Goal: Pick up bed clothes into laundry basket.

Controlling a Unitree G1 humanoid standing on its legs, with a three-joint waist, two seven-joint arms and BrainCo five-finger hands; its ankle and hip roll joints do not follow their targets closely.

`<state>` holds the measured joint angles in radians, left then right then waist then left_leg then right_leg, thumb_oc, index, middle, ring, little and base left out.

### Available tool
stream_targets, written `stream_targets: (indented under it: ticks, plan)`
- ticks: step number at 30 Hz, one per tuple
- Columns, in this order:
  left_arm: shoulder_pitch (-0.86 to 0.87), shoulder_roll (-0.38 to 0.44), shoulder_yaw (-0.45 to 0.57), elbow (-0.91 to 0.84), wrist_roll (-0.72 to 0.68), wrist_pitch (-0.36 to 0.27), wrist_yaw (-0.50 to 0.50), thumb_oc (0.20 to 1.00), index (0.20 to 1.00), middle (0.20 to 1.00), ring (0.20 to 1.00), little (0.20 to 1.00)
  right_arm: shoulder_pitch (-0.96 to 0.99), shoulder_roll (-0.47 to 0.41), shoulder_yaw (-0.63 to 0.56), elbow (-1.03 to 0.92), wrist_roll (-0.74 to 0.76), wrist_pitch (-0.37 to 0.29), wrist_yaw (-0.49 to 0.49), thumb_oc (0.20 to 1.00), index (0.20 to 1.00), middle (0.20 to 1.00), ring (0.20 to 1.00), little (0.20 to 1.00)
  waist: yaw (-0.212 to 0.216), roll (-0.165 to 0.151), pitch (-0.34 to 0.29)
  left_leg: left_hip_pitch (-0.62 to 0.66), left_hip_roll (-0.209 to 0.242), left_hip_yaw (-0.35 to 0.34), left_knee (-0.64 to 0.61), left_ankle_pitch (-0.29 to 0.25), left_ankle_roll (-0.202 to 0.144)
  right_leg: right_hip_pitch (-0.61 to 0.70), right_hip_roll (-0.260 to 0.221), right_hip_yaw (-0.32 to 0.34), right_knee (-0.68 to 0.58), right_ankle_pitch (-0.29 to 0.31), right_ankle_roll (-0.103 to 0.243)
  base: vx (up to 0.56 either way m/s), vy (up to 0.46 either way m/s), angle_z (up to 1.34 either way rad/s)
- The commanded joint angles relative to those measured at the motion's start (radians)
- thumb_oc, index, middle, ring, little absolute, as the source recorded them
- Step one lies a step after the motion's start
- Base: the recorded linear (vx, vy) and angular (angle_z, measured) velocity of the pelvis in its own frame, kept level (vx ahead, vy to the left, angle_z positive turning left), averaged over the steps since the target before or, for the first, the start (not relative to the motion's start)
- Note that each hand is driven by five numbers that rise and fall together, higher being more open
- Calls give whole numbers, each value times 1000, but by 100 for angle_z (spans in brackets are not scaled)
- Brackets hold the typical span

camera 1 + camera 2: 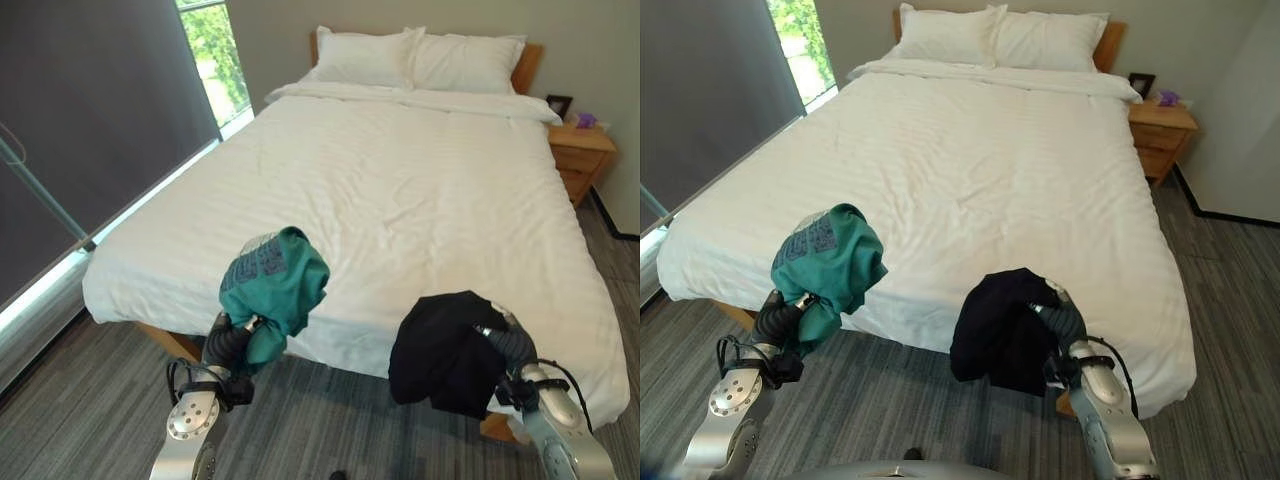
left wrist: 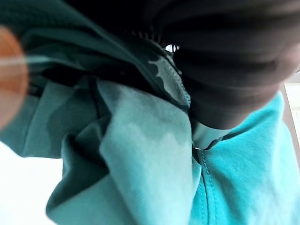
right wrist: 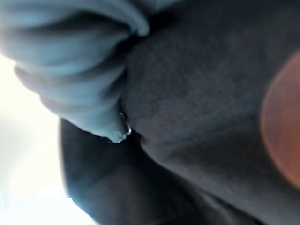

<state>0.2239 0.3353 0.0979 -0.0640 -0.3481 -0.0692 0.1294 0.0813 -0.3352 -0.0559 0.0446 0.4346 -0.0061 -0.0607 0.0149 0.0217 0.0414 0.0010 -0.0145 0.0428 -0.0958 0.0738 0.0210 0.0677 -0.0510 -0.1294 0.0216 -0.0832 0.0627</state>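
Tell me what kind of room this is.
A bedroom, most likely. A made bed with white sheets and two pillows sits against the wall, with a wooden nightstand beside it and a window on the other side.

Bed (image 1: 400,190): wooden frame, white striped duvet (image 1: 330,230) spread flat over full surface, hanging over foot end and both sides. Two white pillows (image 1: 420,58) side by side at head, against wooden headboard (image 1: 527,66). Duvet surface lightly creased. Floor (image 1: 90,410): grey striped carpet, surrounds bed at foot end and both sides. Wooden nightstand (image 1: 580,155) stands on floor just beside bed head.
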Motion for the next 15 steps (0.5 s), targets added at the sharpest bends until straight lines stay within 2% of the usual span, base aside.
stream_targets:
  ticks: [1, 4, 5, 6, 7, 9, 10, 11, 12, 13, 14, 15]
  plan:
    - [-102, 16, 88, 17, -32, -92, 72, 200, 200, 200, 200, 200, -126, -3, -56, -28, -15, -108, -31, 200, 200, 200, 200, 200, -4, -46, 54, 27, 37, -82, 29, -42, -48, -51, -62, 69, -11, 104, 43, -13, -32, -4]
    - [-111, 17, 108, 15, -27, -94, 92, 200, 200, 200, 200, 200, -89, -18, -112, -49, -31, -117, -57, 200, 200, 200, 200, 200, -25, -48, 56, 32, 48, -78, 40, -51, -51, -52, -56, 97, 0, 99, 39, -4, -80, -2]
    - [-123, 26, 124, 19, -13, -98, 107, 200, 200, 200, 200, 200, -74, -22, -144, -54, -31, -128, -70, 200, 200, 200, 200, 200, -45, -54, 57, 35, 59, -65, 72, -69, -54, -54, -50, 119, -1, 98, 32, 1, -100, -6]
    - [-124, 26, 123, 19, -13, -99, 107, 200, 200, 200, 200, 200, -74, -22, -144, -55, -31, -127, -70, 200, 200, 200, 200, 200, -41, -54, 58, 34, 60, -61, 78, -73, -54, -55, -49, 123, -1, 98, 32, -36, -140, -36]
    - [-146, 34, 149, 17, 1, -111, 120, 200, 200, 200, 200, 200, -53, -36, -188, -73, -54, -143, -80, 200, 200, 200, 200, 200, -69, -70, 79, 18, 71, -47, 188, -110, -60, -59, -33, 165, 8, 95, 21, -58, -46, -49]
    - [-168, 31, 161, 5, -3, -138, 149, 200, 200, 200, 200, 200, -76, -54, -188, -55, -58, -162, -99, 200, 200, 200, 200, 200, -57, -77, 96, -3, 29, -162, 241, -110, -66, -91, -7, 256, 19, 116, 21, -65, 19, -52]
    - [-170, 31, 161, 6, -3, -138, 149, 200, 200, 200, 200, 200, -78, -54, -188, -54, -58, -163, -99, 200, 200, 200, 200, 200, -53, -78, 94, -9, 28, -158, 240, -106, -66, -98, -8, 260, 18, 120, 22, -15, 35, -155]
    - [-175, 25, 168, 0, -1, -146, 164, 200, 200, 200, 200, 200, -86, -57, -194, -42, -42, -176, -115, 200, 200, 200, 200, 200, -44, -83, 94, -13, -19, -273, 237, -130, -61, -113, 8, 324, 17, 135, 29, 51, 10, -204]
    - [-171, 17, 179, -19, 6, -147, 172, 200, 200, 200, 200, 200, -88, -62, -195, -40, -38, -177, -114, 200, 200, 200, 200, 200, -33, -84, 88, -18, -43, -344, 228, -145, -55, -121, 22, 376, 13, 140, 35, 82, 38, -264]
    - [-169, 16, 184, -12, 10, -150, 176, 200, 200, 200, 200, 200, -85, -63, -197, -43, -44, -178, -117, 200, 200, 200, 200, 200, -31, -80, 86, -24, -64, -414, 211, -137, -57, -131, 38, 424, 14, 149, 42, 99, 70, -186]
    - [-152, 26, 191, -32, 53, -152, 194, 200, 200, 200, 200, 200, -80, -74, -218, -54, -90, -180, -133, 200, 200, 200, 200, 200, -38, -66, 84, -23, -71, -436, 172, -121, -46, -145, 57, 454, 28, 149, 48, -23, 176, -246]
    - [-134, 31, 191, -34, 32, -153, 148, 200, 200, 200, 200, 200, 11, -50, -255, -102, -50, -155, -87, 200, 200, 200, 200, 200, -71, -57, 77, -5, -60, -385, 110, -105, -39, -157, 67, 503, -3, 175, 63, -54, 234, -228]
